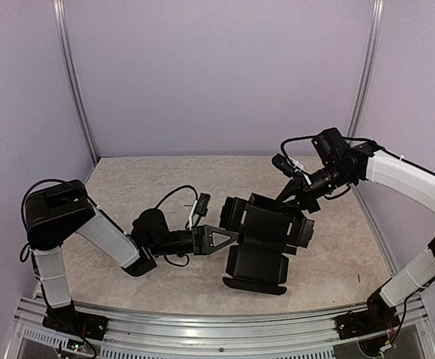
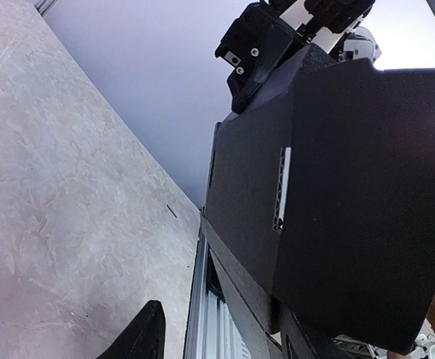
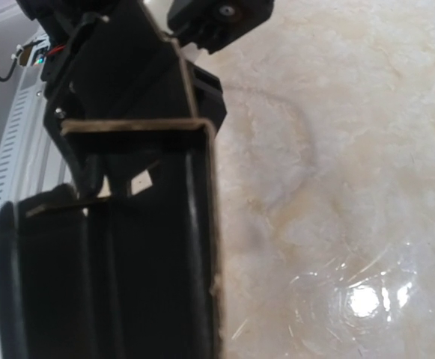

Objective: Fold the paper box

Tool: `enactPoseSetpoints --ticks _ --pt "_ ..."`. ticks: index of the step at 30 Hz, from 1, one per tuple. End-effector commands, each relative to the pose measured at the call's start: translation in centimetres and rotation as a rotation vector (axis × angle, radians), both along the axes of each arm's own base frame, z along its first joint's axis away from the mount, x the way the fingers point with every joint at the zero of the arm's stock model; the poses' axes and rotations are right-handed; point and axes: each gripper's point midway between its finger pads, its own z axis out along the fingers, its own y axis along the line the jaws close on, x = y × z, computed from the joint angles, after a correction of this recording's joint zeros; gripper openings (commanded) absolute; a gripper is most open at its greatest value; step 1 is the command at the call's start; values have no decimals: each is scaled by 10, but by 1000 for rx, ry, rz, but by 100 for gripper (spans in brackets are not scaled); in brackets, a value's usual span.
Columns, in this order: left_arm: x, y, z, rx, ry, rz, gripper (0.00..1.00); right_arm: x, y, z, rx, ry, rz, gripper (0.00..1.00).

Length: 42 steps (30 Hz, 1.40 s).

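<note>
Top view: 1 paper box [image 1: 262, 239], half-formed, centre of table [image 1: 142, 187]; 2 pincers. Left pincer [image 1: 230, 238] has jaws apart at box's left edge. Right pincer [image 1: 298, 200] is pinched on far-right wall.

Left wrist: flap [image 2: 367, 202] with 1 slot [image 2: 281, 187] fills right side. Closing askew would likely crease flap.

Right wrist: wall edge runs down centre. Thin card may slip from pinch, and box would sag.
</note>
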Motion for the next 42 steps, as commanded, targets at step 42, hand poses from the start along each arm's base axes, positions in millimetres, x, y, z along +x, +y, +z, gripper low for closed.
enactPoseSetpoints --ticks 42 --pt "7 33 47 -196 -160 142 37 23 -4 14 110 67 -159 0"
